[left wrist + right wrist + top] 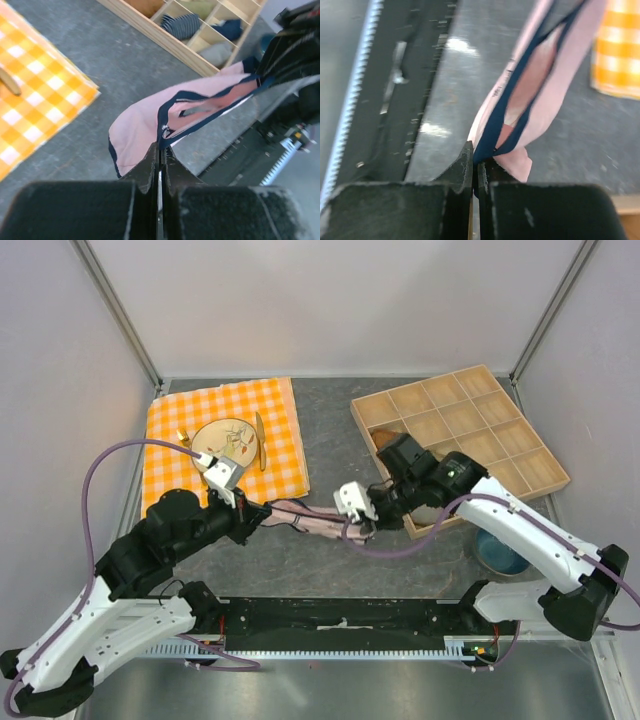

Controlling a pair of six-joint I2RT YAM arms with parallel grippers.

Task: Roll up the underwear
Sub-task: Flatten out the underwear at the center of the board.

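- Underwear [308, 519] is stretched between both grippers, well up over the near middle of the table [330, 420]. No roll is begun.
- Left gripper [160, 150] is clenched on 1 navy-edged end, right gripper [476, 161] on the other.
- Step, by my reading: pulling it straight. Next it needs laying flat, then 1 end turned over evenly.
- Tray [165, 42] to the right holds 5 rolls [182, 25], 1 per compartment: brown, olive, striped, navy, grey. Its far compartments are bare.

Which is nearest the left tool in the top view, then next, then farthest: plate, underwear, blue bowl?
1. underwear, pinched in the left tool, stretching to its right.
2. plate, behind it on the checkered cloth.
3. blue bowl, far over on the right side.
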